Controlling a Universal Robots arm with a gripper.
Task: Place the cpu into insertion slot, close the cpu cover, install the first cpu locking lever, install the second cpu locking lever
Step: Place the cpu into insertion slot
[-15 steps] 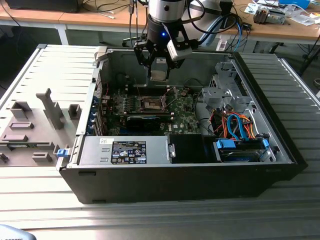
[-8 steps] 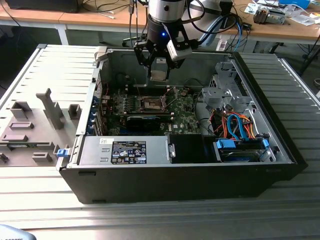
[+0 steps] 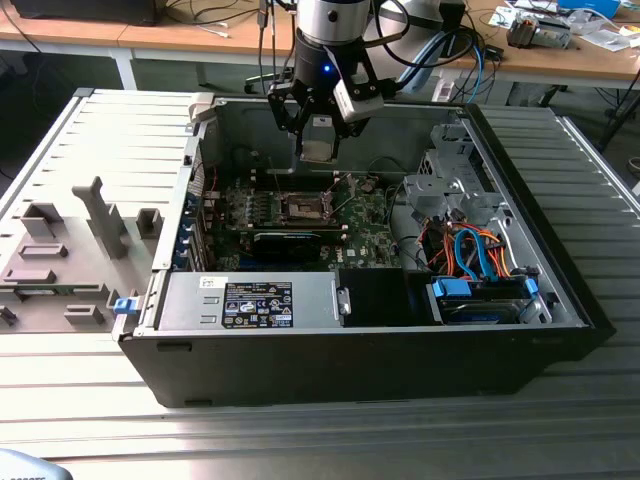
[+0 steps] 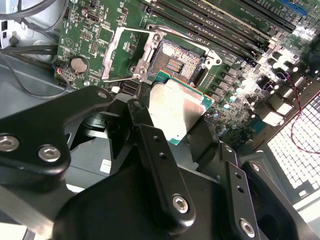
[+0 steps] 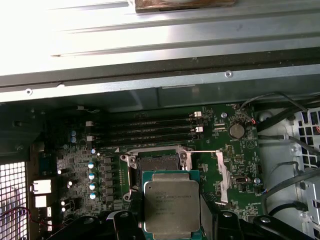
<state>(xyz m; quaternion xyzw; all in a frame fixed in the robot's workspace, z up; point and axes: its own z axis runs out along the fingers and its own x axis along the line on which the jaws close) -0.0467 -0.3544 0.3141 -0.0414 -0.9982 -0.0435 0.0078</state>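
Here's the big open computer case (image 3: 400,370), with the green motherboard (image 3: 365,225) bare inside it. The gripper (image 3: 318,138) hangs over the board, jaws clamped on the edges of the cpu (image 5: 171,205). In the first wrist view the chip is in the air, silver top up, just short of the insertion slot (image 5: 157,162) and not touching it. The slot's dark centre is empty. The cpu cover (image 4: 111,55) stands swung open beside it. So by my reckoning nothing is seated yet: placing, closing and both levers all remain.
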